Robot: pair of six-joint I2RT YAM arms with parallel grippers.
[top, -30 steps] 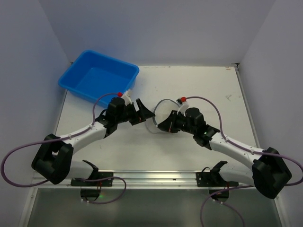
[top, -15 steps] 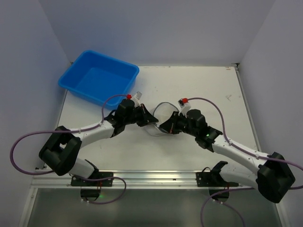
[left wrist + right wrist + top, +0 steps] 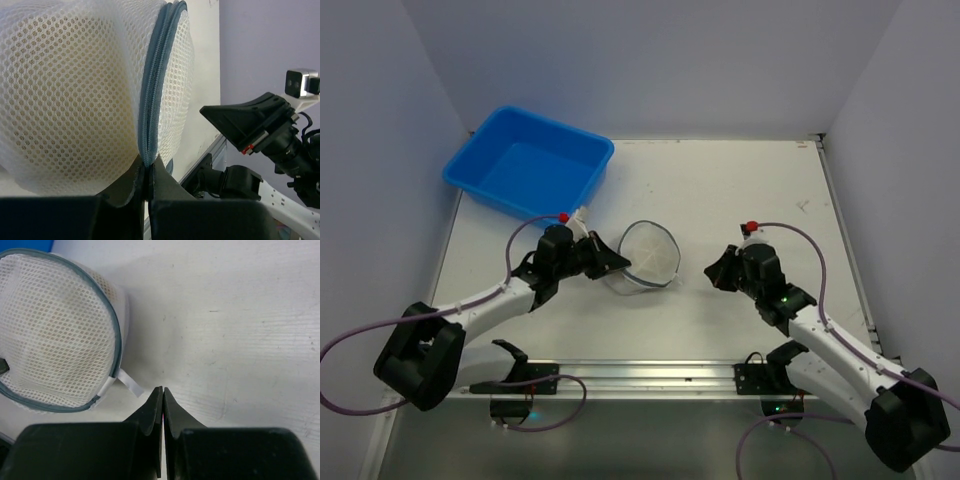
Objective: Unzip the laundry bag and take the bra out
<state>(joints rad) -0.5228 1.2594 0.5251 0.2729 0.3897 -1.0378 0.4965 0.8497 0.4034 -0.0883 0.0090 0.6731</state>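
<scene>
The laundry bag [image 3: 650,255] is a round white mesh pod with a grey-blue zip band [image 3: 154,85], lying at mid-table. My left gripper [image 3: 618,265] is at its left edge. In the left wrist view this gripper [image 3: 148,167] is shut, with the zip seam pinched between its tips. The bra shows only as a pale yellow tint behind the mesh [image 3: 70,85]. My right gripper [image 3: 712,272] is to the right of the bag and shut on nothing. In the right wrist view its tips [image 3: 163,392] are clear of the bag [image 3: 55,330], just beside the bag's white tag [image 3: 128,384].
A blue plastic tub [image 3: 530,165] stands at the back left, behind my left arm. Grey walls close off the table at the back and both sides. The right arm [image 3: 260,130] shows in the left wrist view, beyond the bag.
My left gripper has shut on the bag's zip seam and drawn the bag slightly left. The right gripper has come away from the bag and pulled back to the right.
</scene>
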